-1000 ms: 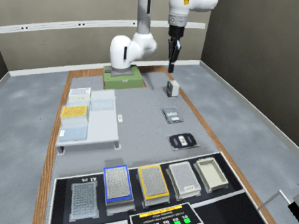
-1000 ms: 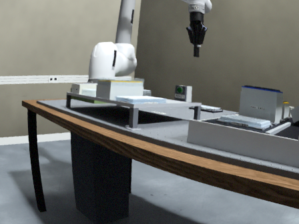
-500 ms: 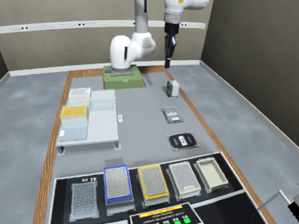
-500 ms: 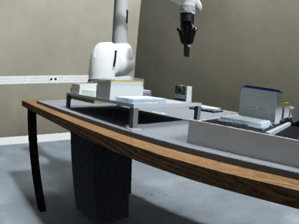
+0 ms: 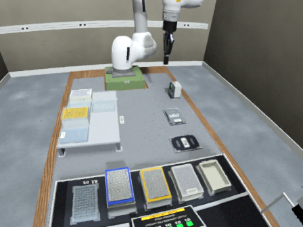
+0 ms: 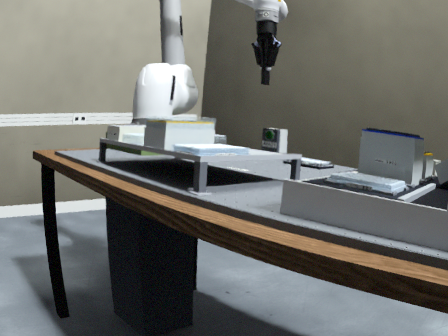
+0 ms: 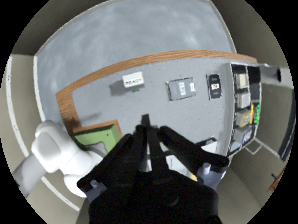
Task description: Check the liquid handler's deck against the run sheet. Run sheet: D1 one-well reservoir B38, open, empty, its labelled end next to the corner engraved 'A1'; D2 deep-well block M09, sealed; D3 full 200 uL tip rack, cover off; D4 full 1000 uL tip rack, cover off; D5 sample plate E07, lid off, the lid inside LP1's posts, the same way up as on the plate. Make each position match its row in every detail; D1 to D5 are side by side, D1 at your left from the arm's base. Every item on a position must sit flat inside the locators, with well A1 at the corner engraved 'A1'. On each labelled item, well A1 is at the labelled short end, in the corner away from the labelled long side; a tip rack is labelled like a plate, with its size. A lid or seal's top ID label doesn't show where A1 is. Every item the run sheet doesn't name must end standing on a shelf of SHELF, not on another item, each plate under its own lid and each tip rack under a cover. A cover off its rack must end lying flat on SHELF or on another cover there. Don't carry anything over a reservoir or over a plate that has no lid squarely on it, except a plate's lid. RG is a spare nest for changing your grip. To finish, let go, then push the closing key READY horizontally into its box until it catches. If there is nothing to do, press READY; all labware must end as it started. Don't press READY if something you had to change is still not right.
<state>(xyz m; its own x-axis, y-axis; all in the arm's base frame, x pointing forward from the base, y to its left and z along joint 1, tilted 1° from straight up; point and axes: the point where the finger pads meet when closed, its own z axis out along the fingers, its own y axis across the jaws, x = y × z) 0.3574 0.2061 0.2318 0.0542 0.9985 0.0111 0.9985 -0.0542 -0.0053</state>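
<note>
My gripper [image 5: 166,59] is shut and empty, hanging high in the air above the table's far right side, also in the side view [image 6: 265,77] and the wrist view [image 7: 147,123]. The READY box [image 5: 174,89] with its green key [image 6: 270,134] stands on the table below and a little nearer the deck. On the deck, right to left, sit the open reservoir [image 5: 214,175], the sealed deep-well block [image 5: 187,181], the yellow tip rack [image 5: 155,185], the blue tip rack [image 5: 119,186] and the clear sample plate [image 5: 85,203]. A lid [image 5: 174,115] lies in a nest between the READY box and the deck.
A black nest [image 5: 185,142] lies between the lid and the deck. The shelf [image 5: 91,126] at the left holds a white-topped box [image 5: 81,95], a yellow-topped rack [image 5: 75,115] and flat clear covers [image 5: 103,106]. The arm's base [image 5: 123,79] stands at the far end.
</note>
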